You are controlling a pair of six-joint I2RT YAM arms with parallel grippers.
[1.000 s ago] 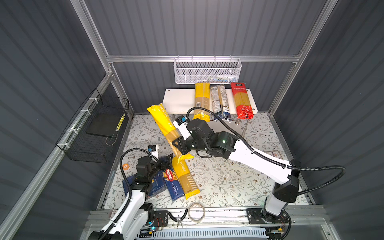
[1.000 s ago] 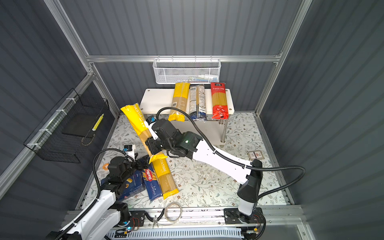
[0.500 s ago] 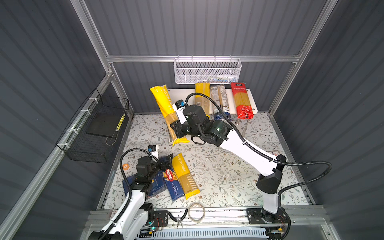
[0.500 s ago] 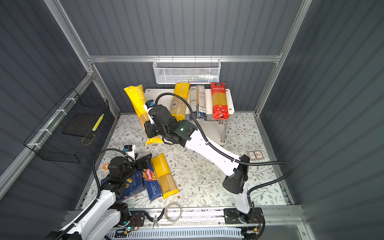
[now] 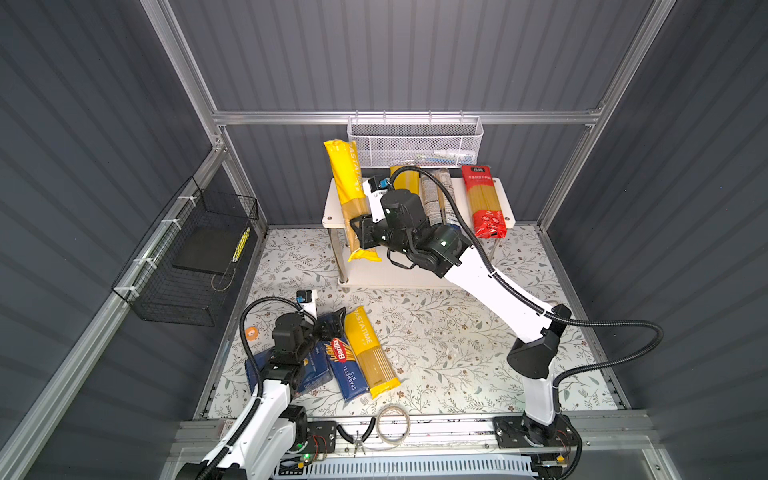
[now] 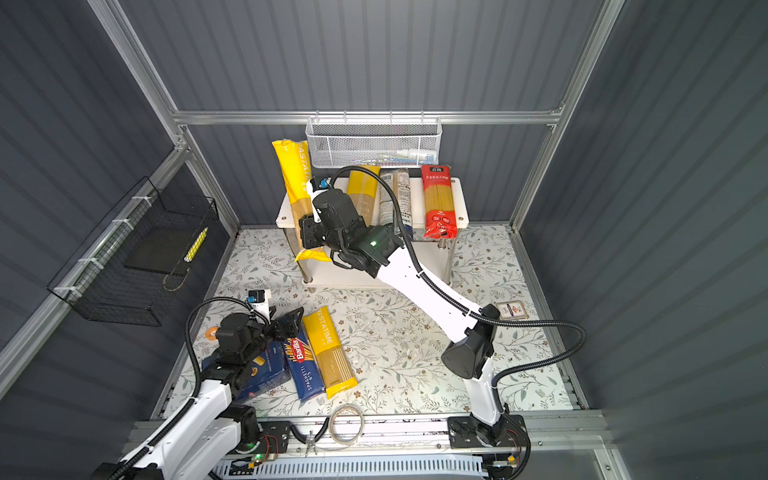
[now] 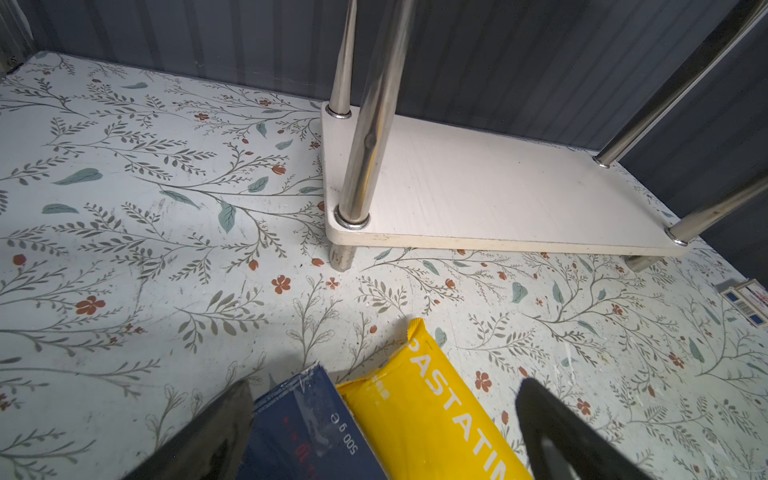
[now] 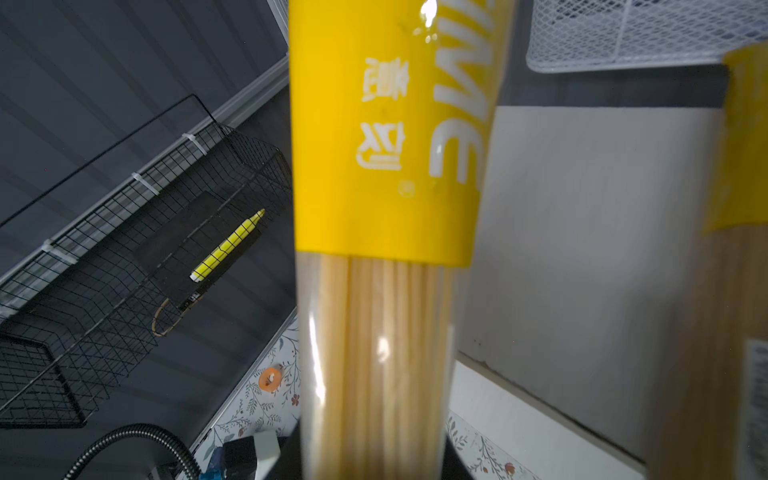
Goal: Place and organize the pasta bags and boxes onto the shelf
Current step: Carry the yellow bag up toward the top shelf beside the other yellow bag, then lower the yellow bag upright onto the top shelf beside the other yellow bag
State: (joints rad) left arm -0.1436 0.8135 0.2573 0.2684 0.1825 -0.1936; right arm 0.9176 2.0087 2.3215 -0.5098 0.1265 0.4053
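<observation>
My right gripper (image 5: pixel 359 232) is shut on a yellow PASTATIME bag (image 5: pixel 347 183), gripping its clear window. The bag hangs tilted over the left end of the shelf's top board (image 5: pixel 505 195), its lower end past the front edge. In the right wrist view the bag (image 8: pixel 382 166) fills the gap between the jaws. A yellow bag (image 5: pixel 405 178), a clear bag (image 5: pixel 434 195) and a red bag (image 5: pixel 484 199) lie on that board. On the floor lie the wide pasta box (image 5: pixel 311 370), the narrow spaghetti box (image 5: pixel 347 365) and another yellow bag (image 5: pixel 372 353). My left gripper (image 5: pixel 332 328) is open, straddling their far ends.
A white mesh basket (image 5: pixel 415 141) hangs on the back wall just above the shelf. A black wire basket (image 5: pixel 195 257) hangs on the left wall. An orange ring (image 5: pixel 251 332), a cable coil (image 5: pixel 392 424) and a small card (image 6: pixel 513 309) lie on the floor. The lower board (image 7: pixel 498 195) is bare.
My right arm has carried the yellow bag further back, over the shelf's left end, turning it more nearly parallel to the bags there. The left arm has not moved.
</observation>
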